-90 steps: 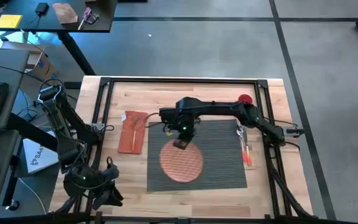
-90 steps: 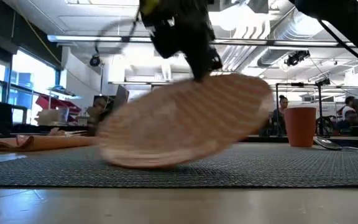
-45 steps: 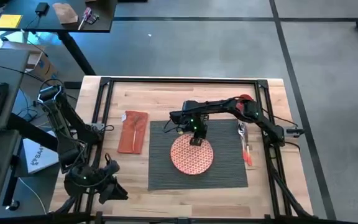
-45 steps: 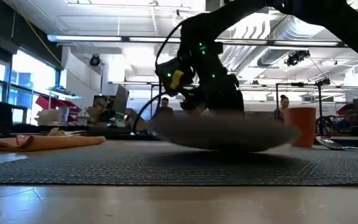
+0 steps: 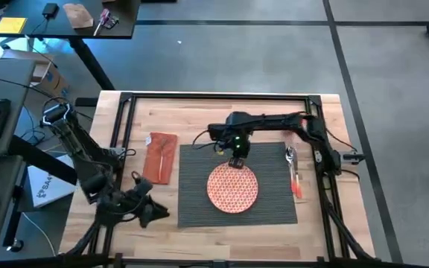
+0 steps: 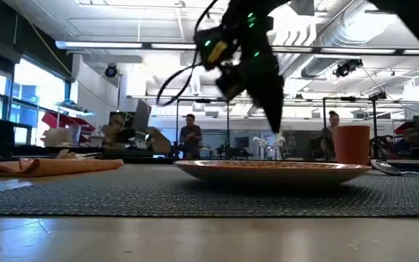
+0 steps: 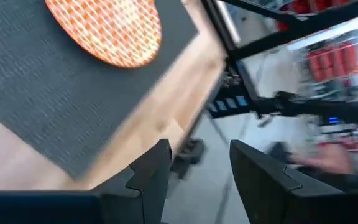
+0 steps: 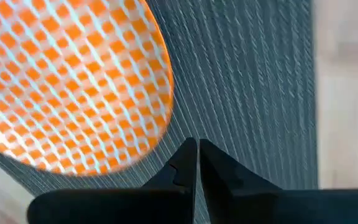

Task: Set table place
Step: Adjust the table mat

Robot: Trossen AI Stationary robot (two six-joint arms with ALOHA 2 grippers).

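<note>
Left arm: moving in over near-left part of table [image 5: 199, 112], off the placemat. Left gripper [image 5: 149, 211] sits over bare wood left of the placemat, fingers [image 7: 146, 174] apart, nothing between them.

Napkin [image 5: 159, 157]: orange cloth, lying flat on bare wood just beside the placemat's left edge. Not folded into position by the plate as far as can be seen; judged still to be placed.

Placemat [image 5: 267, 205]: dark grey woven, laid square on centre of table. Done.

Plate [image 5: 233, 187]: orange-red patterned, flat on the placemat, roughly centred. Low view confirms it sits level, base down on the weave. Judged done.

Right gripper [image 5: 237, 152]: hangs above far rim of plate, clear of it. Wrist view shows fingers [image 8: 179, 171] together, nothing clamped. Plate free of the arm.

Cutlery [image 5: 293, 173]: orange-handled silver pcs lying along the placemat's right edge, well apart from plate. Cannot tell how many pcs or their order.

Cup [image 6: 352, 148]: small, red, upright at far right; mostly hidden by right arm in overhead view.

Assessment: mat, plate, cutlery in place. Napkin outstanding; cup posn may need checking. Task approx. well past halfway.
</note>
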